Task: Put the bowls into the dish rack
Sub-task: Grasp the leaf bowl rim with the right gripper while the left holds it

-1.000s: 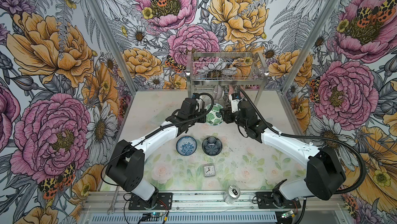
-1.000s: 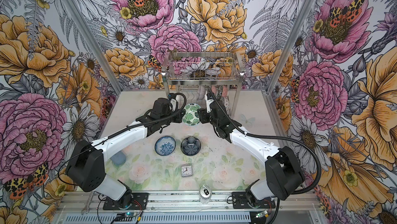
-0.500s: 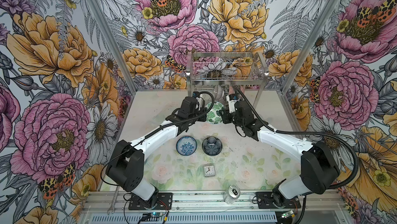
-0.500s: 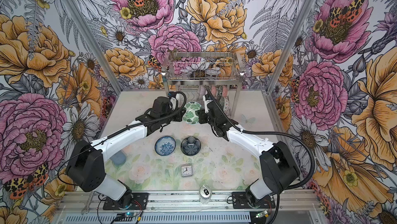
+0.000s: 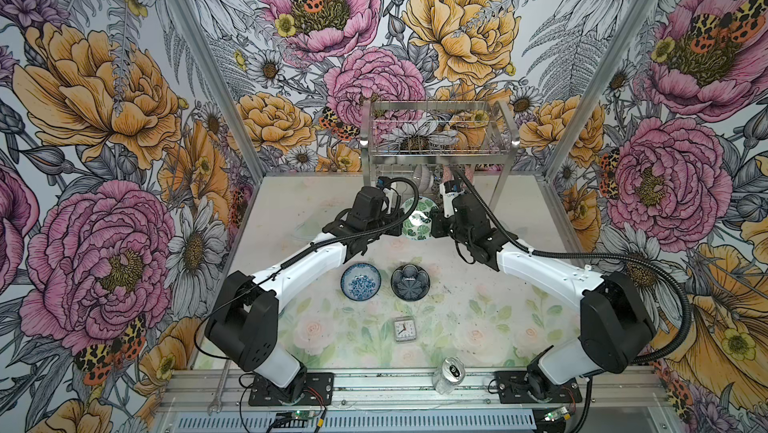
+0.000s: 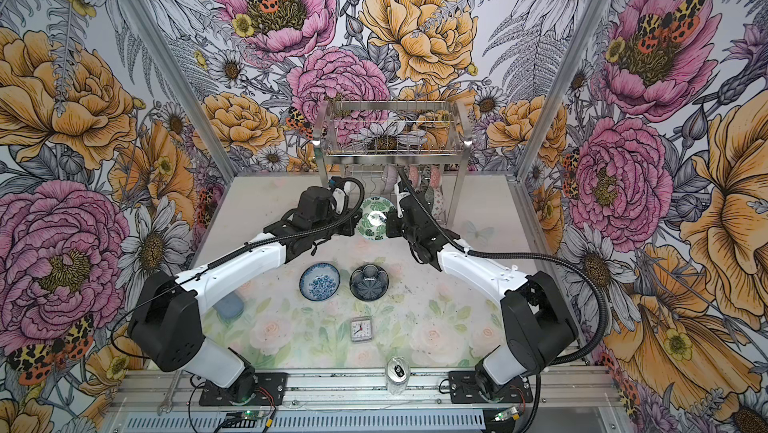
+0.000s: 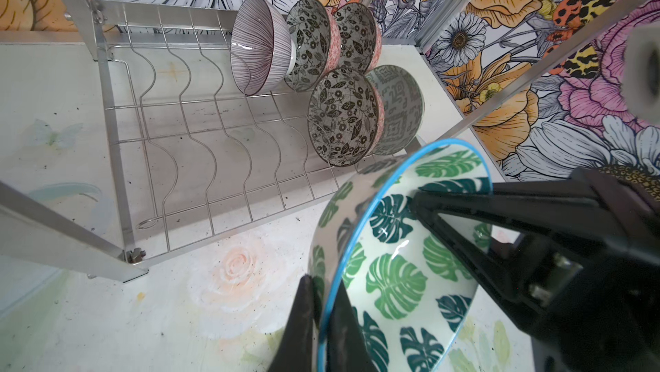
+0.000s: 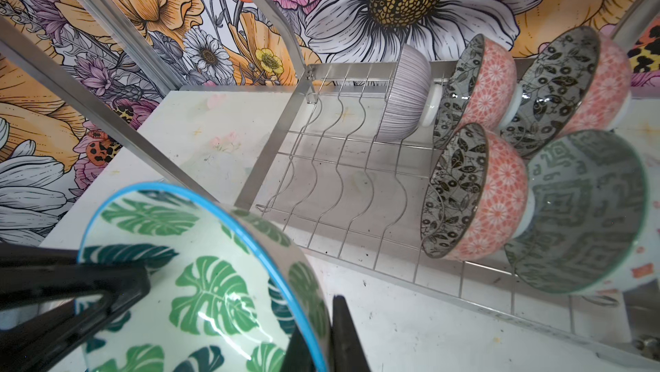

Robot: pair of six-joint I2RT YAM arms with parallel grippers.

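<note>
Both top views: green leaf bowl (image 5: 417,221) tilted on edge, 6 o'clock of dish rack (image 5: 436,158), just beside it.
Left wrist: left hand (image 7: 323,286) pinching bowl rim.
Right wrist: right hand (image 8: 321,334) pinching the opposite rim.

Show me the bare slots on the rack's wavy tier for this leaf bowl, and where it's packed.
Bare: the wavy-wire tier from its end frame up to the striped bowl, and the front slots up to the nearest black-floral bowl. Crowded: the other end, where five bowls stand, the green geometric bowl last. The leaf bowl is held outside.
</note>
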